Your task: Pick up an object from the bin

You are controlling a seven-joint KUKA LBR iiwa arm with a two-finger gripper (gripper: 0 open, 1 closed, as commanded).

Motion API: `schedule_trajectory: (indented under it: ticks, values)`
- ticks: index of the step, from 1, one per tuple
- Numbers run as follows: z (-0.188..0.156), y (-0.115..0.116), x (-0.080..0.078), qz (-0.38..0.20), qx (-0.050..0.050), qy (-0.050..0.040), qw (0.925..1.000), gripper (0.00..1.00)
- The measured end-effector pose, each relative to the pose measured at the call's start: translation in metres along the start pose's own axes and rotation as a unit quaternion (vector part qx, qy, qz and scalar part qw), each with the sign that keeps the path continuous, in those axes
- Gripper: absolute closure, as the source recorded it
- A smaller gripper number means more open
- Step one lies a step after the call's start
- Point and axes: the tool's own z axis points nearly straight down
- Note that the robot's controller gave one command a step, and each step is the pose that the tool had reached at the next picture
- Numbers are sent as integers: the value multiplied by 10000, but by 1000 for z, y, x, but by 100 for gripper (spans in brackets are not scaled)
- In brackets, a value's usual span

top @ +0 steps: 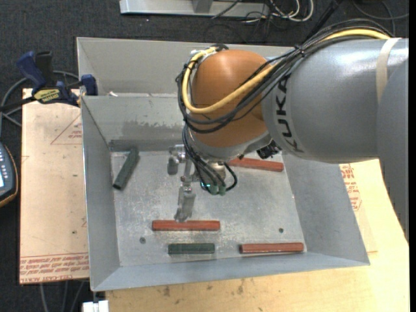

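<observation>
The tool (182, 216) is seen low over the floor of the grey bin (97, 174), hanging beneath the orange cover (224, 93) of the arm (338, 103), which is brought in from the right. Its tip is placed just above the upper edge of a long red-brown bar (186, 225), toward that bar's left half. The bar lies flat and level across the middle of the bin floor. Whether contact is made cannot be told, and whether the tool is wide or narrow cannot be told either. Nothing is seen held.

A short dark green bar (191, 248) is laid just in front of the long red-brown bar, parallel to it. A second red-brown bar (271, 247) is found to the right of the green one, near the front wall. A third red-brown bar (260, 165) is partly hidden under the arm at the back right. A tilted dark green bar (125, 168) is set well apart at the back left, near the left wall.
</observation>
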Motion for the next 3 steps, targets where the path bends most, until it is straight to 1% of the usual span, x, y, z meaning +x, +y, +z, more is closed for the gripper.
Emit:
schedule_trajectory:
  ticks: [1, 2, 3]
  values:
    - [139, -35, 13, -162, 4, 4, 9999, 0]
    - [135, -34, 11, -166, -5, -29, 9999, 100]
    - [-27, -52, -7, -203, -8, -90, 9998, 100]
